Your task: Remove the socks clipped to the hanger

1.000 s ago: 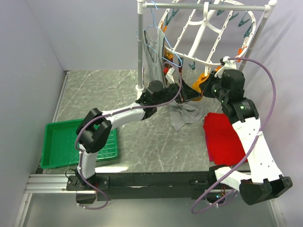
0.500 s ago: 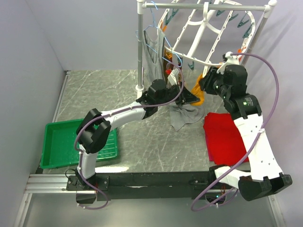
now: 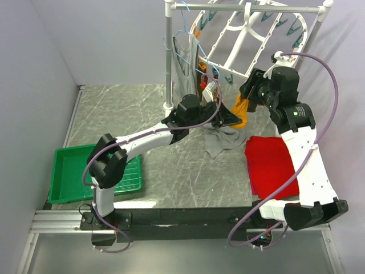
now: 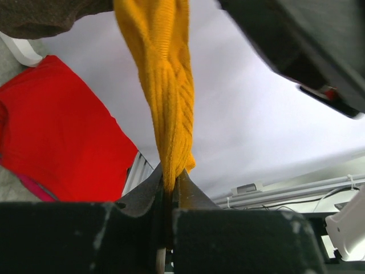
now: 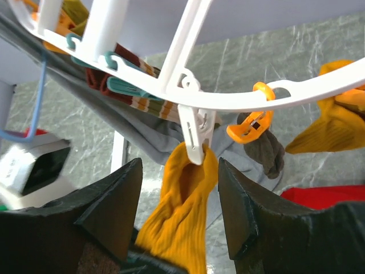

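Observation:
The white round hanger (image 3: 245, 40) hangs from the rack's top bar. A white clip (image 5: 195, 128) on its rim (image 5: 296, 94) pinches the cuff of a mustard sock (image 5: 182, 205). My right gripper (image 5: 179, 168) is open, one finger on each side of that cuff just below the clip. Lower down, my left gripper (image 4: 169, 182) is shut on the same sock's (image 4: 165, 85) toe end, seen under the hanger (image 3: 231, 117). An orange clip (image 5: 251, 125) holds a dark sock (image 5: 265, 151). Another mustard sock (image 5: 331, 131) and a striped sock (image 5: 151, 105) also hang there.
A grey tank top (image 3: 185, 63) on a blue wire hanger (image 3: 182, 34) hangs by the rack pole (image 3: 169, 57). A red cloth (image 3: 271, 165) and a grey cloth (image 3: 222, 140) lie on the marble table. A green tray (image 3: 74, 171) sits at the left.
My left gripper has shut on the mustard sock's lower end. My right gripper has opened and risen to the white clip.

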